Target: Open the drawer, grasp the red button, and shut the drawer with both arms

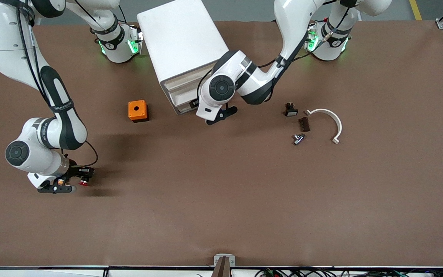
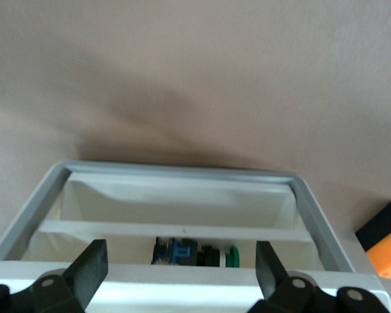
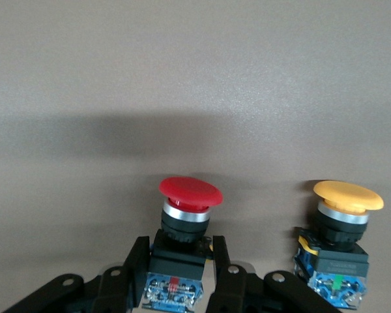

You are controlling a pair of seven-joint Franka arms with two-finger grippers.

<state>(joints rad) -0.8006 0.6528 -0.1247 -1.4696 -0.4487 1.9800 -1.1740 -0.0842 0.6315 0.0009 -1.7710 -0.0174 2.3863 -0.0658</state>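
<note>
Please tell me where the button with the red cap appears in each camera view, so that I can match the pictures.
Front view: the red button sits at the right gripper, toward the right arm's end of the table.
Left wrist view: not in it.
Right wrist view: its black body stands between the fingers, red cap above.
Shared landmark: the brown table.

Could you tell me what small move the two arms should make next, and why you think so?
Probably the left claw should push the drawer shut. It is open-fingered at the drawer's front, and the drawer is still pulled out of the white cabinet, with a green-capped button left inside. The right claw is already shut on the red button, beside the yellow-capped button, and it should open next to let go of the red one.
</note>
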